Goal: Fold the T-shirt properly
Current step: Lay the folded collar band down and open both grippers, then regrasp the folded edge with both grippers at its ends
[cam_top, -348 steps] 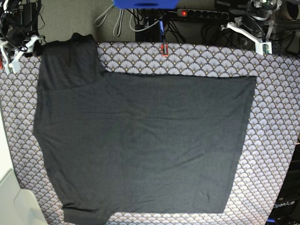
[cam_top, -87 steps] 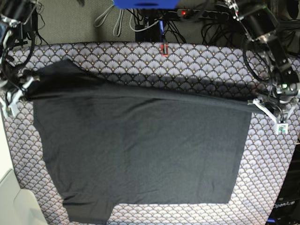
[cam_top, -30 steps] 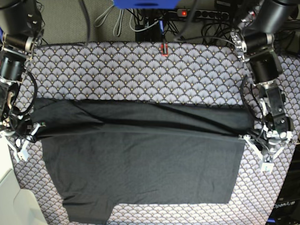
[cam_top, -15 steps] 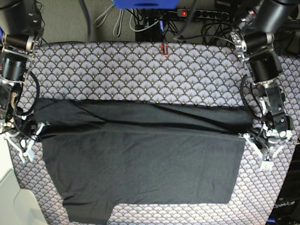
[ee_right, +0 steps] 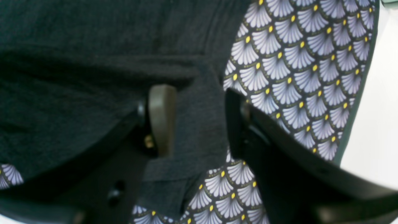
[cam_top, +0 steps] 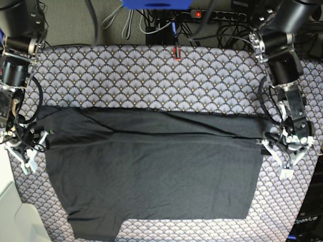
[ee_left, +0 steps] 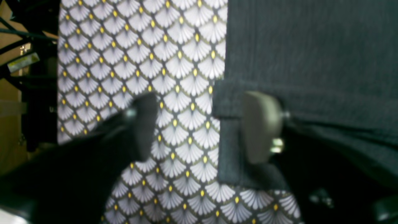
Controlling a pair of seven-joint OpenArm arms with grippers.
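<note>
The dark charcoal T-shirt (cam_top: 151, 171) lies on the fan-patterned tablecloth (cam_top: 151, 75), its far part folded forward over itself, with the fold line running across the table. No print shows. My left gripper (cam_top: 282, 157) is at the shirt's right edge. In the left wrist view it (ee_left: 202, 124) is open, with the shirt's hem (ee_left: 228, 130) lying against one finger. My right gripper (cam_top: 26, 151) is at the shirt's left edge. In the right wrist view it (ee_right: 199, 121) is open, with a strip of shirt fabric (ee_right: 199, 130) lying loose between the jaws.
A small red object (cam_top: 176, 52) sits at the table's far edge. Cables and a power strip (cam_top: 222, 15) lie behind the table. A white surface (cam_top: 12, 217) borders the front left corner and a black box (cam_top: 308, 222) the front right.
The folded-over layer lies much as it did just before, and its fold line still shows. Both grippers have moved well toward the front of the table and come lower.
</note>
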